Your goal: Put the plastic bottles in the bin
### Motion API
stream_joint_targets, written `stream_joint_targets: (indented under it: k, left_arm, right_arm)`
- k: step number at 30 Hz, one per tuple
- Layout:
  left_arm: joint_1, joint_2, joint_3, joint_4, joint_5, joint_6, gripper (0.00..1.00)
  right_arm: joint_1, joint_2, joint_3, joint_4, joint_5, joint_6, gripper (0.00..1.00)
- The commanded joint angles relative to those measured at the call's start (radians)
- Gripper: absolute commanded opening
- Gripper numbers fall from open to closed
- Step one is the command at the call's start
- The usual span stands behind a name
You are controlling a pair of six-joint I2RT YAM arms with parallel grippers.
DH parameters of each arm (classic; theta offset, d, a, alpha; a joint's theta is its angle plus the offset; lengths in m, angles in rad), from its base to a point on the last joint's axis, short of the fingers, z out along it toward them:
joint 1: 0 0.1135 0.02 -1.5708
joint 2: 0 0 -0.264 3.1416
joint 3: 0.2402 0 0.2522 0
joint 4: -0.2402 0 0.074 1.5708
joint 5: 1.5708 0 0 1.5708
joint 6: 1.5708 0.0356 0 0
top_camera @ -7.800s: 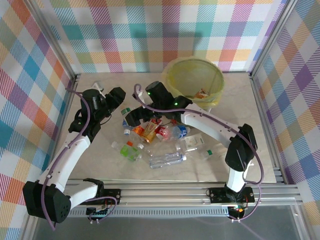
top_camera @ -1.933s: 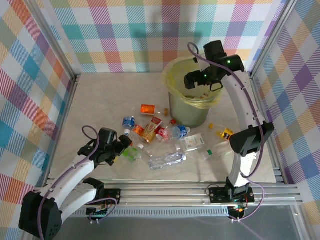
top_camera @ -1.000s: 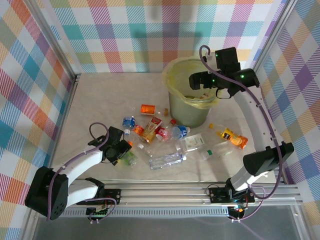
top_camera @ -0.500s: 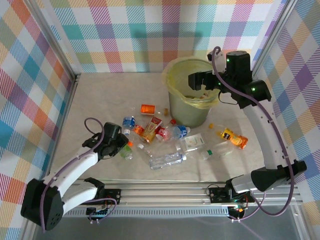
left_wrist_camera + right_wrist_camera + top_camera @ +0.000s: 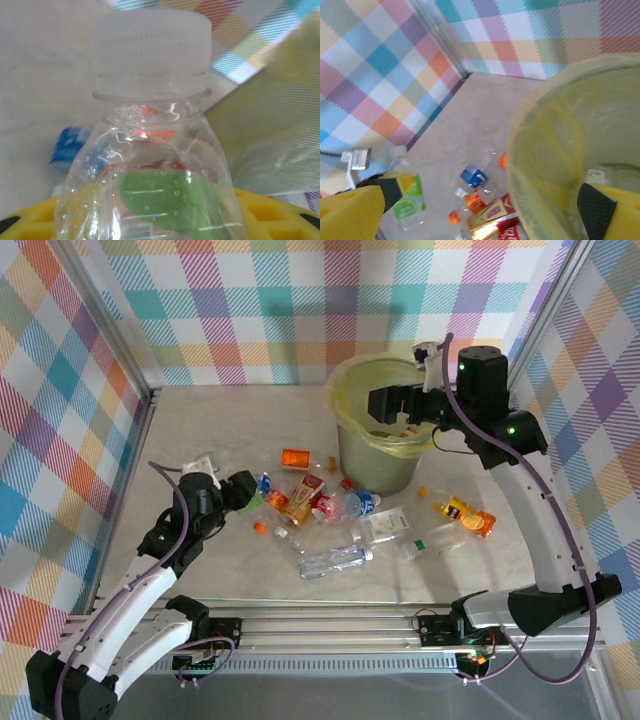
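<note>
Since the left gripper (image 5: 238,495) is pinching a green-labelled bottle (image 5: 249,503), apparently lifted off the table (image 5: 200,430), the step in hand is, I judge, the carry of that bottle to the bin (image 5: 347,390). In the top external view this gripper hangs well to the left of the bin, while the right gripper (image 5: 388,403) hovers over the bin's mouth with its jaws spread and nothing between them. The loose bottles (image 5: 335,558) lie on the table in front of the bin and to its left, and an orange bottle (image 5: 465,516) lies in front of it to the right. The left wrist view gives what the overhead one cannot: the bottle stands upright between the yellow pads (image 5: 30,220), white cap (image 5: 150,40) on top, the jaws pressed against its lower body, and the bin's yellow-lined wall (image 5: 280,125) rises behind it to the right. The right wrist view looks past its own wide-apart fingers (image 5: 350,210) into the bin (image 5: 545,150), and it alone shows the held bottle (image 5: 410,197) from the bin's side, well to the left of the rim. The next move probably calls for swinging the left arm across toward the right gripper and parting the jaws only as that gripper closes on the bottle. The right gripper sits over the bin's mouth now, so it likely has to come left to take the bottle.
</note>
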Motion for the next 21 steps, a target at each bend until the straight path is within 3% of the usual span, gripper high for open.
stream_joint_targets:
  k: [1, 10, 21]
  left_arm:
    - [-0.011, 0.044, 0.057, 0.284, 0.135, 0.189, 0.43]
    - [-0.010, 0.186, 0.140, 0.513, 0.356, 0.314, 0.43]
    - [-0.057, 0.286, 0.254, 0.528, 0.552, 0.434, 0.43]
  right_arm:
    - [0.064, 0.039, 0.017, 0.034, -0.054, 0.011, 1.00]
    - [0.188, 0.187, 0.132, 0.037, -0.075, -0.001, 0.98]
    - [0.300, 0.372, 0.323, 0.010, -0.097, -0.041, 0.84]
